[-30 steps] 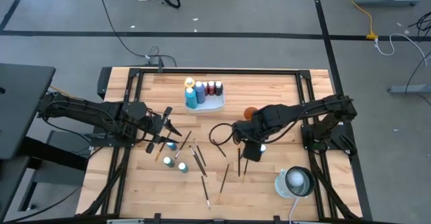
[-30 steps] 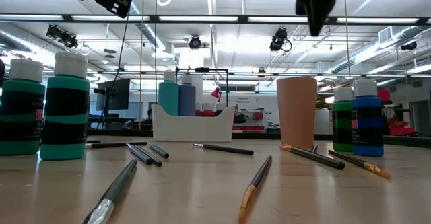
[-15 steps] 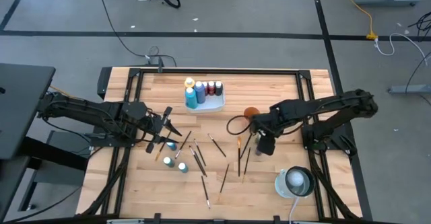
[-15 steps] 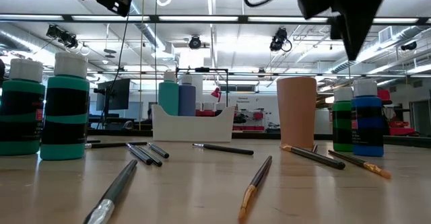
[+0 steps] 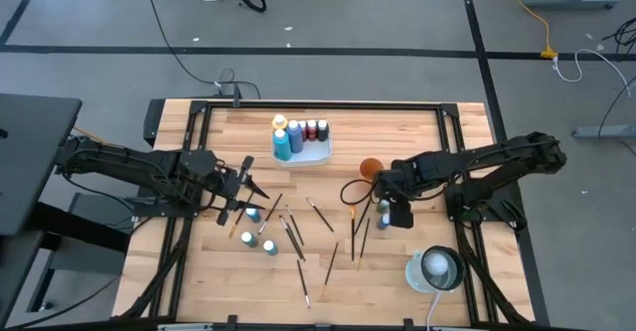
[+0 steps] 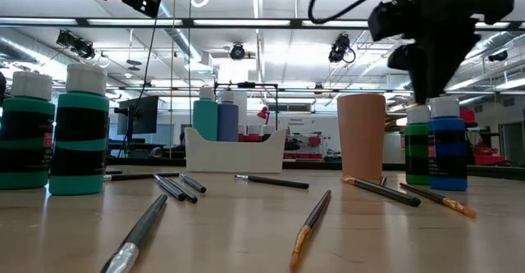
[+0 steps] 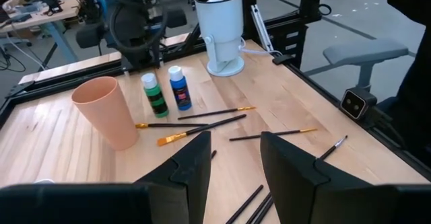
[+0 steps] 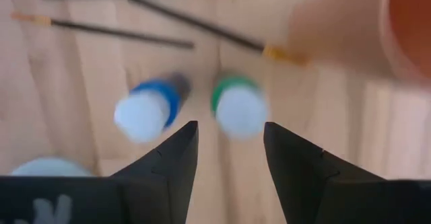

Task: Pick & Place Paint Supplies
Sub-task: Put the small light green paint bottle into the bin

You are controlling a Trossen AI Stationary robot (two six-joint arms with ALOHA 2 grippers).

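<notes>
Two small paint bottles, one blue and one green, both white-capped, stand side by side on the wooden table, just beside an orange-brown cup. The right gripper hangs directly above them, pointing down, its two dark fingers spread apart with nothing between them; in its wrist view the green bottle lies in the gap between the fingers and the blue one just to the side. In the low view the gripper is above the bottle caps, not touching them.

Thin dark-handled paintbrushes lie scattered flat across the middle of the table, some with orange tips, a few lying near the two bottles. Three more small teal bottles stand among the brushes toward the left arm's side. At the far edge of the table a white rectangular tray holds a row of bottles: yellow, blue, teal and dark red.

The left gripper hovers over the left side of the table near the teal bottles, fingers parted and empty.

A white cylindrical container stands on the near right corner of the table.
</notes>
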